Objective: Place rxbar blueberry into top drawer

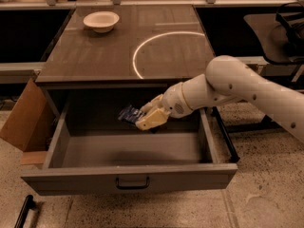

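The top drawer is pulled wide open below the dark tabletop, its dark handle centred on the front panel. My gripper reaches from the right and is lowered inside the drawer opening, near its back. It is shut on the rxbar blueberry, a dark navy wrapper with pale print that sticks out to the left of the fingers. The bar hangs above the drawer floor, not touching it.
A white bowl stands at the tabletop's far left. A white ring is marked on the tabletop. A cardboard box leans against the drawer's left side. A dark chair stands at the right.
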Controlling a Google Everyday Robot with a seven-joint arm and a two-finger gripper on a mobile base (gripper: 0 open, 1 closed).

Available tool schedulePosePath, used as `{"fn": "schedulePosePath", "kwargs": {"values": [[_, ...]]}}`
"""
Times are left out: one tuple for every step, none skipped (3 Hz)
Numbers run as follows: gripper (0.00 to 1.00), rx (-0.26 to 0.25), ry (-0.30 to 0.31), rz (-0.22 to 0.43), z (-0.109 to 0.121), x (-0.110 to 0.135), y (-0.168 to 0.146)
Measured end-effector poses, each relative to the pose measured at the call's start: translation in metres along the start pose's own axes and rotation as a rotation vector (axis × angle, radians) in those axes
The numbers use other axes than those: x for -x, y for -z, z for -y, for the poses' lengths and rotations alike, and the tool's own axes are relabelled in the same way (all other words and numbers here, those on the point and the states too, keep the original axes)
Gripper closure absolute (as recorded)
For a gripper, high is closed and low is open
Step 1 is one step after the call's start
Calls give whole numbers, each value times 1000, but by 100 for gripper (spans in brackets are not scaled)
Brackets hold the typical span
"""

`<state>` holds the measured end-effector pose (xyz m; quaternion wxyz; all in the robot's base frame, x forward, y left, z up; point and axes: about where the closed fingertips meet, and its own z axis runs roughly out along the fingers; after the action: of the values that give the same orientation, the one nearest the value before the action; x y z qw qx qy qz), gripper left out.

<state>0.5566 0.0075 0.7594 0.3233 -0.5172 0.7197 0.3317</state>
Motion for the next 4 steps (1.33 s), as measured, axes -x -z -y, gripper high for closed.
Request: {"fn": "schedulePosePath", "kwargs": {"values": [[81,-8,-50,-92,8,-31,-25],[58,-8,-93,-155,16,-55,-41],[34,-2,-128,-189,21,-75,-51],[11,-9,-165,-139,23,-88,-49]]}}
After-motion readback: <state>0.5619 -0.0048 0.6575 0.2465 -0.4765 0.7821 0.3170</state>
